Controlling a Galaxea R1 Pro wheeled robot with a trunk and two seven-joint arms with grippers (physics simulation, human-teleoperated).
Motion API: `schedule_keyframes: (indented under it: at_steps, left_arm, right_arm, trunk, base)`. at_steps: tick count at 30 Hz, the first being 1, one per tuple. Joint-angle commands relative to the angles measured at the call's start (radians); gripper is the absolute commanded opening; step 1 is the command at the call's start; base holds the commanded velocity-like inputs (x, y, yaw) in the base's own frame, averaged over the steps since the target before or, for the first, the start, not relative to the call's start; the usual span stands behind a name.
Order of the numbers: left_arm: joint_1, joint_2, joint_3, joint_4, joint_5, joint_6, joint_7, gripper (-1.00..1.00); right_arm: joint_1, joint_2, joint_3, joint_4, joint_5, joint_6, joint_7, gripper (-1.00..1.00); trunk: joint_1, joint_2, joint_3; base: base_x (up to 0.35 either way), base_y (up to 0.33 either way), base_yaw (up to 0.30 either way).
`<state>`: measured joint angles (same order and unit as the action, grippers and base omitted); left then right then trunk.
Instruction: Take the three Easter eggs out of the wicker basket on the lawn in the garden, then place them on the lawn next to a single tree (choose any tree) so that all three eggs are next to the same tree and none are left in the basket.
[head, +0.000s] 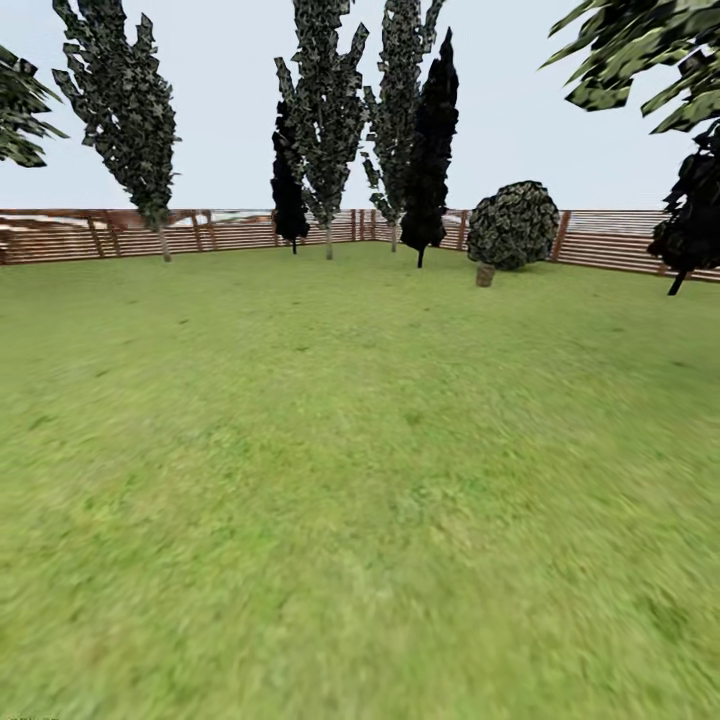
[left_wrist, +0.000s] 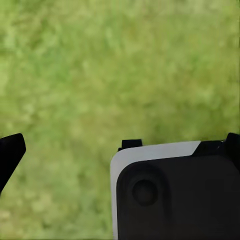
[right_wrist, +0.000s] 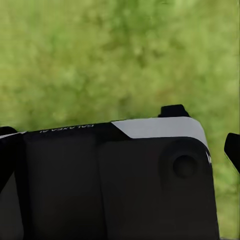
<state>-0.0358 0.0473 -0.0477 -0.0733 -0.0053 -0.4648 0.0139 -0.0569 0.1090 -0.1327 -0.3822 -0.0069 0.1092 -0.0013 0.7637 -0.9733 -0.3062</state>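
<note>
Lawn (head: 360, 480) stretches from near to far, blurred under both wrist cameras. Both grippers are spread. Far off, the wicker basket (head: 485, 274) sits before a round bush (head: 513, 224) by the fence (head: 200, 232).

We see a brown slatted fence (head: 230, 232) along the far edge, dark cone-shaped trees (head: 430, 130) before it, and a round bush (head: 513, 225) nearby
</note>
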Motion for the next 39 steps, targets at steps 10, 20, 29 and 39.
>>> schedule_keyframes:
  at_steps: [10, 20, 29, 39]
  left_arm:
    - [-0.001, 0.000, -0.004, 0.001, 0.000, -0.004, 0.001, 1.00]
    - [-0.001, 0.000, -0.004, 0.001, -0.001, -0.003, 0.001, 1.00]
    - [-0.001, 0.000, -0.004, 0.001, -0.001, -0.003, 0.001, 1.00]
    - [-0.001, 0.000, -0.004, 0.001, -0.001, -0.003, 0.001, 1.00]
  right_arm:
    - [0.000, 0.001, -0.003, -0.003, -0.001, 0.006, 0.000, 1.00]
    - [0.000, 0.001, -0.002, -0.003, 0.000, 0.006, 0.000, 1.00]
    - [0.000, 0.001, -0.001, -0.003, 0.001, 0.006, 0.002, 1.00]
    - [0.000, 0.001, -0.001, -0.003, 0.001, 0.006, 0.003, 1.00]
  trunk:
    - [0.001, -0.001, -0.001]
    - [0.001, -0.001, -0.001]
    - [0.001, -0.001, -0.001]
    - [0.001, -0.001, -0.001]
  base:
    - [0.337, 0.000, 0.288]
    - [0.338, 0.000, 0.266]
    - [0.338, 0.000, 0.045]
    - [0.338, 0.000, 0.003]
